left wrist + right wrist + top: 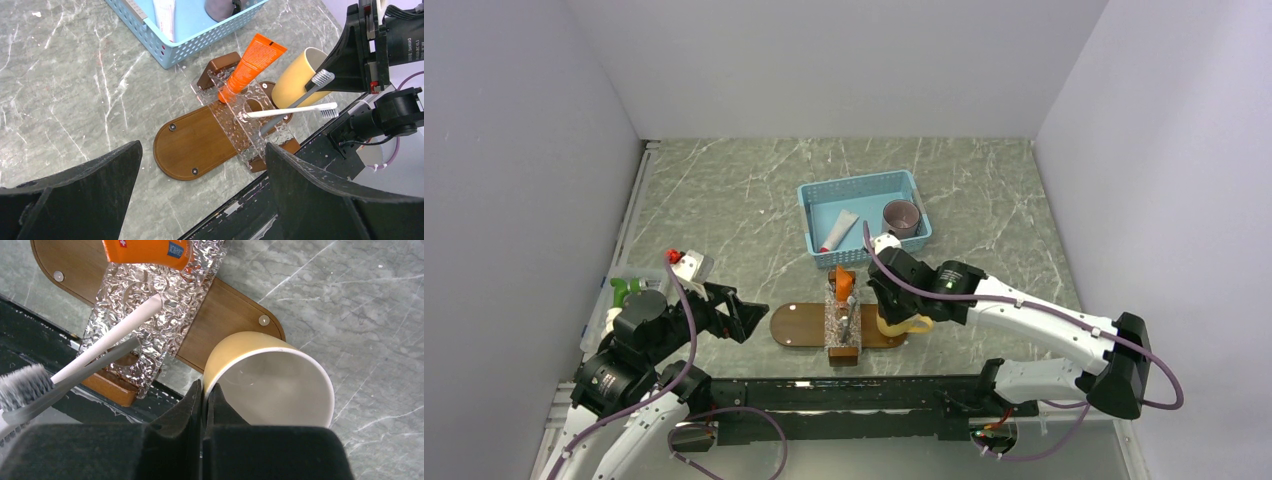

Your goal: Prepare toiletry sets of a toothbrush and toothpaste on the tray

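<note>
Clamped tight with the right gripper (pixel 204 390) on the rim of a yellow cup (pixel 270 395). Spread wide and holding nothing at the left gripper (pixel 754 318). Between both grippers, on the tray (pixel 190 145): toothpaste (pixel 250 62) leaning in a clear holder (pixel 227 117), two toothbrushes (pixel 290 111) alongside.

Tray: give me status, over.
Left fingers open, off the tray. Right fingers shut on yellow cup rim. Orange toothpaste, two toothbrushes in clear holder on tray, leaning toward cup.
</note>
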Controlling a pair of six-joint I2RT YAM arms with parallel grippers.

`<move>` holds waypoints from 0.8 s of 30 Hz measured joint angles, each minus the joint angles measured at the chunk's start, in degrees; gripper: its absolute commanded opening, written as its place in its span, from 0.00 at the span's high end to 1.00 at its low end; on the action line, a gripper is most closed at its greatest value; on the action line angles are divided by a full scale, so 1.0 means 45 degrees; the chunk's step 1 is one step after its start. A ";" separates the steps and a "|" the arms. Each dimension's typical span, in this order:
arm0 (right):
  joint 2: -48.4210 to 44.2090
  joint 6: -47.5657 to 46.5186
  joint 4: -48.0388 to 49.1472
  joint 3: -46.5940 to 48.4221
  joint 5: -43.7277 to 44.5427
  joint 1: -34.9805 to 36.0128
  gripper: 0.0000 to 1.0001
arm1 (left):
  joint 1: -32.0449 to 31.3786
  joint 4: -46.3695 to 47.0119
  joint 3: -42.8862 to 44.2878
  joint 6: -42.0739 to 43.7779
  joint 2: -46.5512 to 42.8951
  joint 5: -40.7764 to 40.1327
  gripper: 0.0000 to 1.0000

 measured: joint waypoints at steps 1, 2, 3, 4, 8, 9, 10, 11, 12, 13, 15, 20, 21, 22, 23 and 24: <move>0.0000 0.0044 0.0039 -0.0049 0.0039 0.0029 1.00 | 0.0000 0.0000 0.0000 0.0000 0.0000 0.0000 0.01; 0.0000 0.0078 0.0078 -0.0087 0.0087 0.0044 1.00 | 0.0000 0.0000 0.0000 0.0000 0.0000 0.0000 0.01; 0.0000 0.0107 0.0126 -0.0112 0.0141 0.0068 1.00 | 0.0000 0.0000 0.0000 0.0000 0.0000 0.0000 0.01; 0.0000 0.0126 0.0180 -0.0141 0.0170 0.0087 1.00 | 0.0000 0.0000 0.0000 0.0000 0.0000 0.0000 0.01; 0.0000 0.0204 0.0398 -0.0257 0.0253 0.0160 1.00 | 0.0000 0.0000 0.0000 0.0000 0.0000 0.0000 0.01; 0.0000 0.0233 0.0476 -0.0306 0.0267 0.0175 1.00 | 0.0000 0.0000 0.0000 0.0000 0.0000 0.0000 0.01; 0.0010 0.0253 0.0525 -0.0345 0.0272 0.0194 1.00 | 0.0000 0.0000 0.0000 0.0000 0.0000 0.0000 0.01; 0.0015 0.0262 0.0588 -0.0393 0.0282 0.0219 1.00 | 0.0000 0.0000 0.0000 0.0000 0.0000 0.0000 0.01; 0.0024 0.0306 0.0627 -0.0432 0.0325 0.0253 1.00 | 0.0000 0.0000 0.0000 0.0000 0.0000 0.0000 0.01; 0.0044 0.0345 0.0646 -0.0466 0.0374 0.0287 1.00 | 0.0000 0.0000 0.0000 0.0000 0.0000 0.0000 0.01; 0.0102 0.0369 0.0695 -0.0539 0.0481 0.0355 1.00 | 0.0000 0.0000 0.0000 0.0000 0.0000 0.0000 0.01; 0.0330 0.0447 0.0792 -0.0685 0.0709 0.0500 1.00 | 0.0000 0.0000 0.0000 0.0000 0.0000 0.0000 0.01; 0.0379 0.0447 0.0845 -0.0690 0.0772 0.0539 1.00 | 0.0000 0.0000 0.0000 0.0000 0.0000 0.0000 0.01; 0.0408 0.0447 0.0874 -0.0690 0.0811 0.0554 1.00 | 0.0000 0.0000 0.0000 0.0000 0.0000 0.0000 0.01; 0.0437 0.0447 0.0913 -0.0690 0.0840 0.0593 1.00 | 0.0000 0.0000 0.0000 0.0000 0.0000 0.0000 0.01; 0.0461 0.0447 0.0952 -0.0690 0.0874 0.0617 1.00 | 0.0000 0.0000 0.0000 0.0000 0.0000 0.0000 0.01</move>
